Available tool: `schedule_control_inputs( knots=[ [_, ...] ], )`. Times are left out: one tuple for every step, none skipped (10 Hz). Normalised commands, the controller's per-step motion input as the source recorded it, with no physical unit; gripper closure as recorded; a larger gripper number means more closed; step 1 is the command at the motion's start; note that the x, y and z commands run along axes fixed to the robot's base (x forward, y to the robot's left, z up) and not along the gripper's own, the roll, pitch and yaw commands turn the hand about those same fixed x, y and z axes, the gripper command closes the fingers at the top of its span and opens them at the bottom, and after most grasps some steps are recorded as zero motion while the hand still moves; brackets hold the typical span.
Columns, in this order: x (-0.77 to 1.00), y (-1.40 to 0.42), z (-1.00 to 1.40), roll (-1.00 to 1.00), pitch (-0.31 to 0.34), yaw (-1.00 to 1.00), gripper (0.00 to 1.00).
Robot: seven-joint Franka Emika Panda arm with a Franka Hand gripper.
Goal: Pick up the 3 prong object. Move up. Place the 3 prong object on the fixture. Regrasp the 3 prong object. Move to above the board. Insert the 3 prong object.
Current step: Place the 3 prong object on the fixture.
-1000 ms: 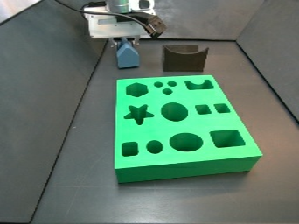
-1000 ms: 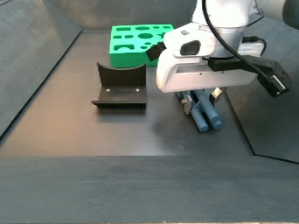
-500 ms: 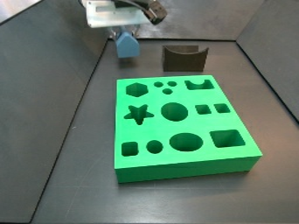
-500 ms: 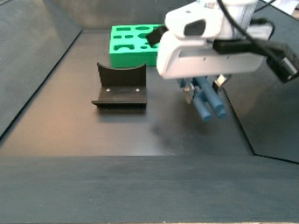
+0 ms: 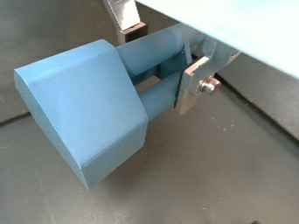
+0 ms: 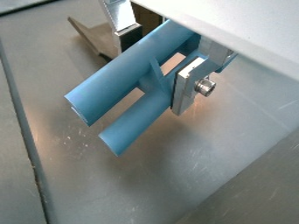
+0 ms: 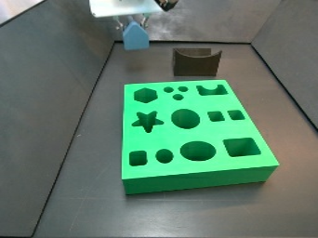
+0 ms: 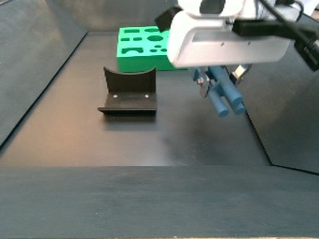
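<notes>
Now lifted clear of the floor: 3 prong object (image 8: 222, 94) higher in frame than half a second ago, hanging near the top right of a side view with bare floor beneath, and near the top left of the other side view (image 7: 134, 36), above and left of the fixture (image 7: 195, 61). Pick-up judged done, move-up under way; placing on the fixture (image 8: 127, 93) next, with the board (image 7: 195, 137) untouched at centre frame. Gripper (image 6: 158, 63) closed, clamped across the blue piece (image 6: 131, 87), silver plates pressed on either side in both wrist views (image 5: 158, 74). Prongs pointing sideways and away from the fingers (image 6: 188, 83). Fixture sitting empty at left of centre, well apart from the held piece.
</notes>
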Motion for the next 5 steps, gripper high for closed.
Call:
schedule_control_inputs(
  knots=[
    [-0.02, 0.01, 1.00, 0.05, 0.050, -0.01, 1.00],
    [-0.02, 0.01, 1.00, 0.07, 0.055, -0.01, 1.00],
    [-0.03, 0.01, 1.00, 0.09, 0.061, -0.01, 1.00],
    [-0.03, 0.01, 1.00, 0.10, 0.067, 0.00, 1.00],
    [-0.04, 0.00, 1.00, 0.11, 0.070, 0.01, 1.00]
  ],
)
